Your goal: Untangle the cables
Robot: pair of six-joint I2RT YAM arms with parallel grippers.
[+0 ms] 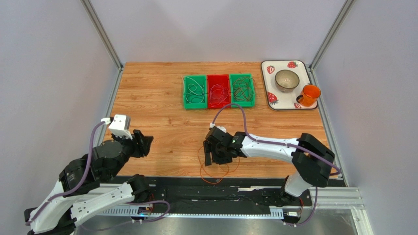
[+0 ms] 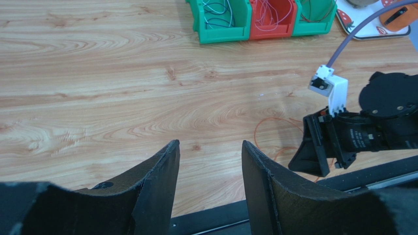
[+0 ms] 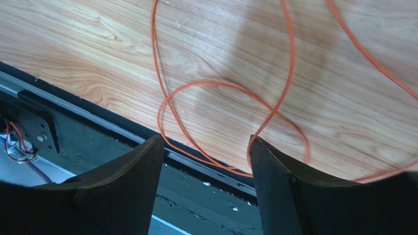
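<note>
Right wrist: right claw (image 3: 203,142) spread above orange cable (image 3: 292,63)

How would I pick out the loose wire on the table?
At the near edge of the wooden table, below the right arm's fingers, a thin orange cable lies in loose loops. It is the only one out on bare wood; the other cables sit in green and red bins at the back.

A row of bins (image 1: 219,105) sits upper centre on the bench (image 1: 162,88), with cables (image 1: 195,90) inside. The tray (image 1: 289,101) at upper right carries a bowl (image 1: 287,80), with a cup (image 1: 309,94) to its lower right. A loose cable (image 3: 211,82) lies lower centre under the right pincer (image 1: 212,157).
</note>
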